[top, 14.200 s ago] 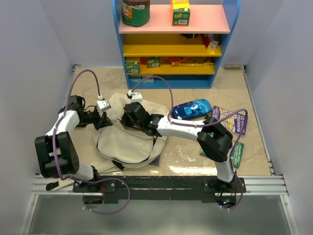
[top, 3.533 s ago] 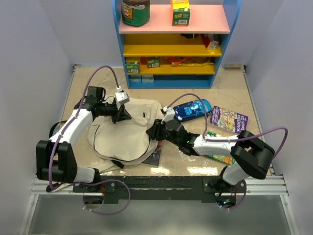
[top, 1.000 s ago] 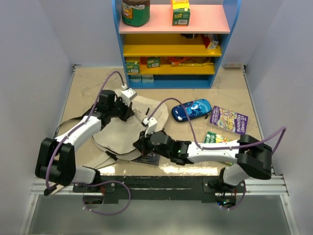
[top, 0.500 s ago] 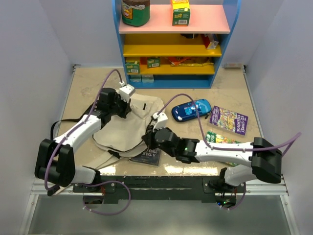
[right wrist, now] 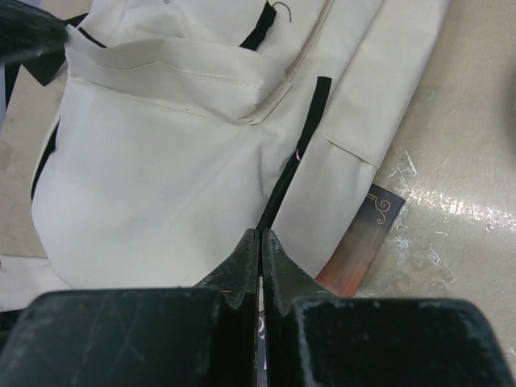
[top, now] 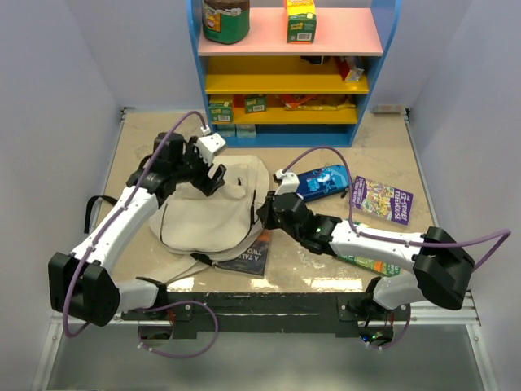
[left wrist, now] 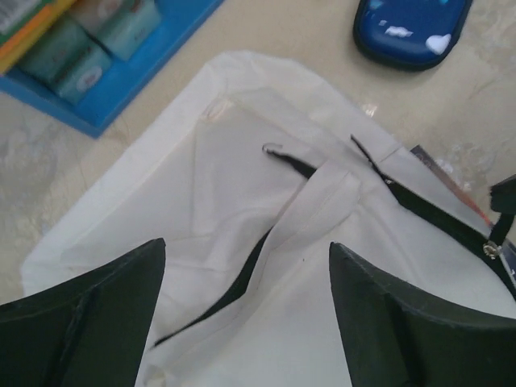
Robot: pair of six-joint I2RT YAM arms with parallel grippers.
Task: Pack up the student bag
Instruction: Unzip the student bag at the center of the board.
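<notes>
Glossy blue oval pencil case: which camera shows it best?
The top external view: almost all of the glossy blue oval pencil case is in sight. The left wrist view catches only one end, cut by the frame's top edge; the right wrist view misses it.

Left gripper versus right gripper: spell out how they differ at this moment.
The left gripper stands wide open, while the right gripper is pinched shut. The left gripper holds nothing and is poised over the far end of the student bag. The right gripper appears to clamp the bag's black zipper trim, near the edge where a dark book peeks out. Both work on the same bag.
</notes>
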